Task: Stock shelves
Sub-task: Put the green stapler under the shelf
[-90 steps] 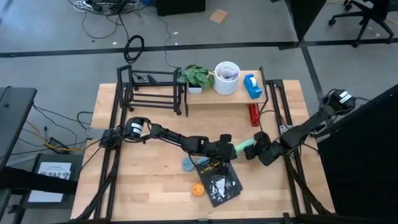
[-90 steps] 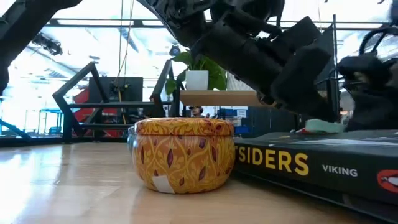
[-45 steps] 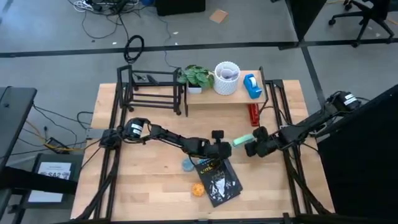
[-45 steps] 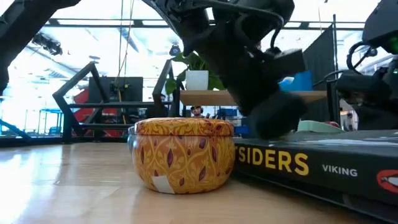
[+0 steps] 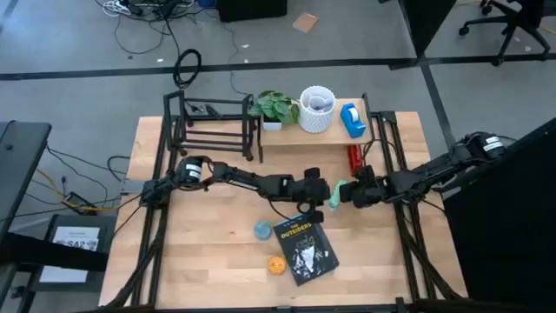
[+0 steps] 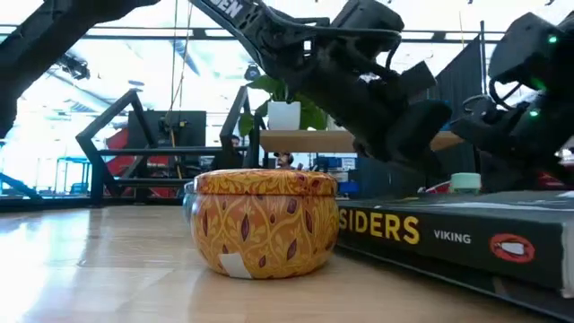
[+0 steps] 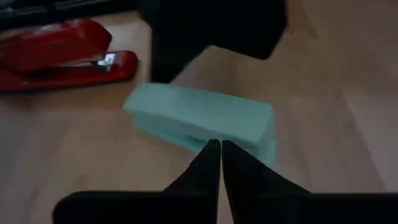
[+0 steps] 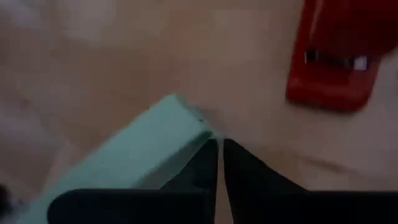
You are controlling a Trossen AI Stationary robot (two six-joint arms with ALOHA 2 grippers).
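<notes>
Overhead, table-level and two close wrist views of one table [image 5: 208,252]

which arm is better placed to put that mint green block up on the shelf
Probably the right. The right gripper has its fingers shut at the mint green block's end and sits nearer the wooden shelf. The left gripper, fingers shut, meets the block's other end.
</notes>
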